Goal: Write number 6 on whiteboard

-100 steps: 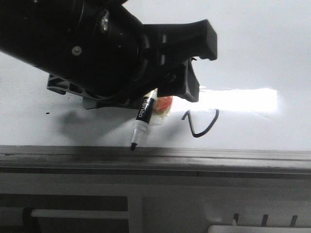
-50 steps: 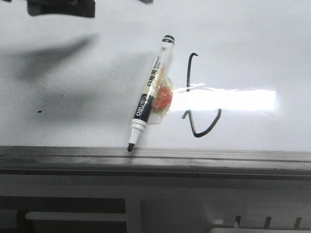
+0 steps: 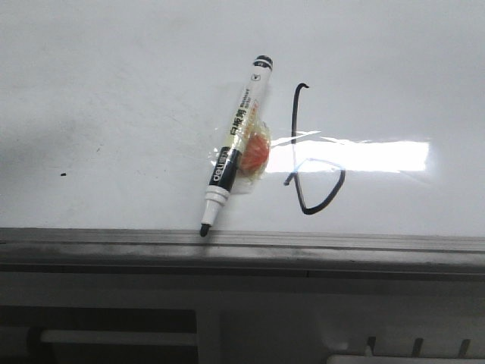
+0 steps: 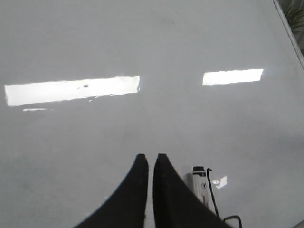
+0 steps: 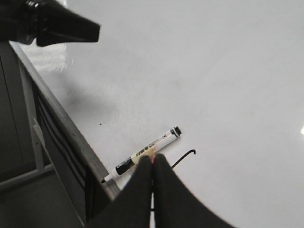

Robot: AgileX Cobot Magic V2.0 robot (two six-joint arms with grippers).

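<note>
Change since earlier frame: left arm, which filled the front view a second ago with the marker under it, is gone from that view; marker (image 3: 235, 144) now lies free on the whiteboard (image 3: 114, 91).
Number 6 (image 3: 311, 155): drawn, just beside the marker on its right; hooked top, angular loop at bottom, a ceiling-light glare crossing the loop. Task judged essentially done.
Marker position: flat on the surface, tilted, tip down by the grey frame edge (image 3: 242, 244), black end cap pointing up the board. Orange lump under clear tape sits at mid-barrel.
Handling, marker: light, stiff, smooth round barrel, likely to roll or slip; best taken at the taped mid-barrel, where the padding would give grip.
Handling, board: rigid, glossy; fresh ink would smear if brushed, so keep clear of the 6.
Left tool (image 4: 151, 164): fingers nearly together, thin slit between, nothing held; above the board, marker cap well away from it.
Right tool (image 5: 153, 164): fingers pressed together, empty; hovers well away from the marker, not visibly touching.
Small black speck (image 3: 63, 175): well left of the marker, unrelated.
</note>
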